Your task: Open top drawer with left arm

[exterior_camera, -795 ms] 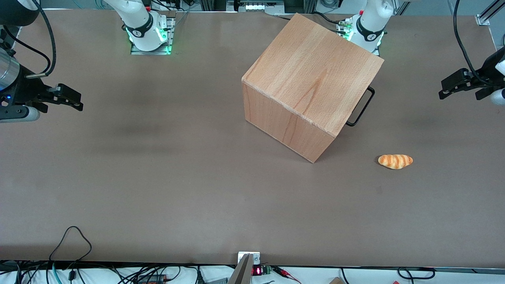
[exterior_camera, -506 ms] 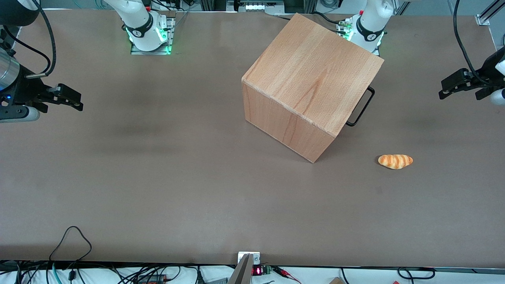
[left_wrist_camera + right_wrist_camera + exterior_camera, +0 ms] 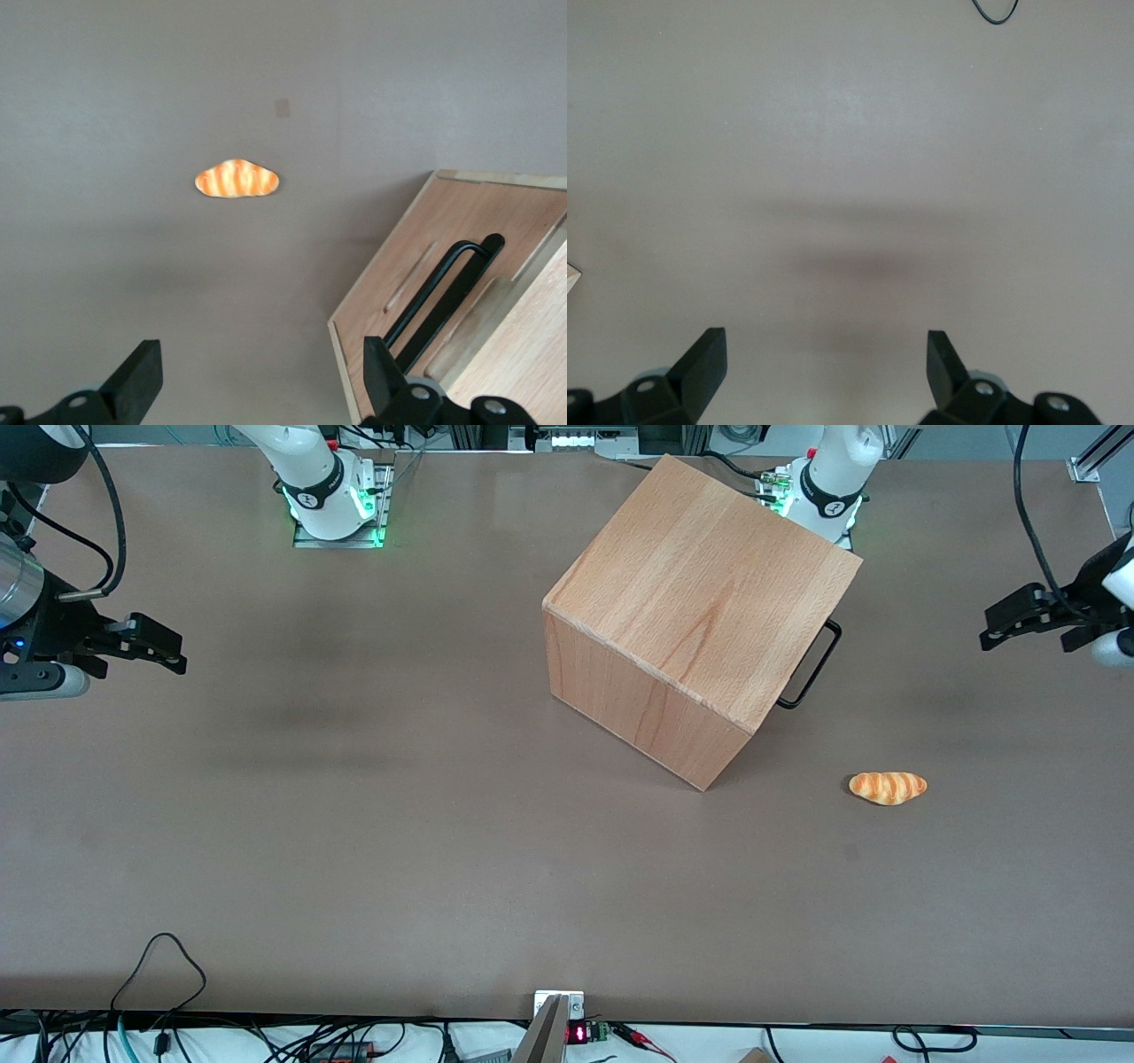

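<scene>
The wooden cube cabinet [image 3: 700, 602] stands on the table, its front turned toward the working arm's end. Of the top drawer only the black U-shaped handle [image 3: 811, 666] shows in the front view. In the left wrist view the drawer's front panel [image 3: 403, 283] sits flush in the cabinet, with the handle [image 3: 443, 288] on it. My left arm's gripper [image 3: 994, 629] hovers well out in front of the drawer, apart from the handle. It is open [image 3: 259, 365], with nothing between its fingers.
A small orange bread roll [image 3: 888, 787] lies on the brown table [image 3: 354, 824], nearer the front camera than the gripper; the left wrist view shows this roll [image 3: 236, 178] too. The arm bases [image 3: 828, 491] stand at the table's back edge, one close to the cabinet.
The left arm's gripper has shifted slightly downward. The cabinet, drawer and bread roll have not moved.
</scene>
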Action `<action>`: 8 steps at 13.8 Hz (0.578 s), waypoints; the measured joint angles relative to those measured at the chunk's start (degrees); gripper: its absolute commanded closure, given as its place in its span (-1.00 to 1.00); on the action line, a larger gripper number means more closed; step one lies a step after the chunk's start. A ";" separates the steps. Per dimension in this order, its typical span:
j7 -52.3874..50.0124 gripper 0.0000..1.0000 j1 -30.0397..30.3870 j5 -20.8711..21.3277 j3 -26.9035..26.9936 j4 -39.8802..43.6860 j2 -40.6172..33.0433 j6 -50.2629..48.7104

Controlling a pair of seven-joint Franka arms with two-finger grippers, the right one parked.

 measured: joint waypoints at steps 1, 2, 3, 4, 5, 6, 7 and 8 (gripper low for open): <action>0.00 -1.00 -0.01 -1.12 -0.03 -1.20 0.37 0.42; 0.00 -1.00 -0.02 -1.94 -0.07 -2.63 0.81 1.28; 0.66 -1.00 -0.05 -2.56 -0.13 -4.30 1.24 2.14; 2.82 -1.00 -0.15 -2.95 -0.23 -6.09 1.63 2.78; 6.30 -1.00 -0.31 -3.37 -0.38 -8.05 2.01 3.79; 9.63 -1.00 -0.44 -3.56 -0.57 -9.86 2.30 5.38; 11.87 -1.00 -0.56 -3.79 -0.76 -11.64 2.41 7.10; 13.21 -1.00 -0.66 -4.41 -1.00 -13.29 2.42 8.54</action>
